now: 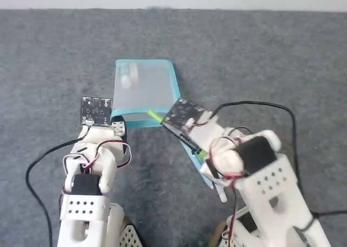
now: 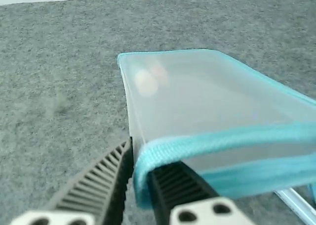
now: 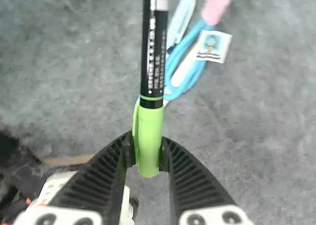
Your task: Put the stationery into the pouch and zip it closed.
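Left end effector (image 2: 142,158) clamped on pouch (image 2: 197,96) mouth corner; right end effector (image 3: 146,138) grips pen (image 3: 154,52) by green cap, far tip at pouch mouth.

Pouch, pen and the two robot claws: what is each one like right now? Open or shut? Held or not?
pouch: near end held up off the table, looks unzipped, corner pinched by the left gripper.
small pale thing: already inside the pouch, at its far end.
pen: held by its green end, far tip at the pouch's mouth.
left gripper: shut on the pouch's edge.
right gripper: shut on the pen.
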Controlling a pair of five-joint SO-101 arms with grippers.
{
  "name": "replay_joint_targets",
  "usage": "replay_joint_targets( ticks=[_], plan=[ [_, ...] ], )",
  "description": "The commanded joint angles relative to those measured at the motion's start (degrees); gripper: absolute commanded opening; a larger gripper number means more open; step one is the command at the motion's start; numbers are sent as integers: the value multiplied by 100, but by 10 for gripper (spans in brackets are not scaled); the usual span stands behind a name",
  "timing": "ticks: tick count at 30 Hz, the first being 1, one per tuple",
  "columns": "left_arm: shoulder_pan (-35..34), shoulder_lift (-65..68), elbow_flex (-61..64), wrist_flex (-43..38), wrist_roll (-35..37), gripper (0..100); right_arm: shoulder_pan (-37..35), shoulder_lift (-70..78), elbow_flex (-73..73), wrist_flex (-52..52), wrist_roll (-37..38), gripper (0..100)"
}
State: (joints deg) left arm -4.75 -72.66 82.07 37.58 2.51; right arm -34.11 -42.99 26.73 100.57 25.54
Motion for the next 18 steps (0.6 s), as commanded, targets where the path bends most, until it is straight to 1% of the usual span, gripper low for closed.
replay_joint_targets(
  ticks=[1, 7, 8, 12, 18],
  plan=[
    [-26, 0, -312, -132, 62, 11, -215, 558, -325, 215, -79, 8],
    [-26, 0, -312, -132, 62, 11, -180, 1218, -422, -4, -149, 8],
    [-26, 0, -312, -132, 62, 11, -180, 1297, -510, -66, -264, 8],
    [-26, 0, -312, -132, 62, 11, -180, 1604, -1108, -92, -615, 8],
    [9, 0, -312, -123, 62, 11, -189, 2466, -2066, -110, -659, 8]
  ],
)
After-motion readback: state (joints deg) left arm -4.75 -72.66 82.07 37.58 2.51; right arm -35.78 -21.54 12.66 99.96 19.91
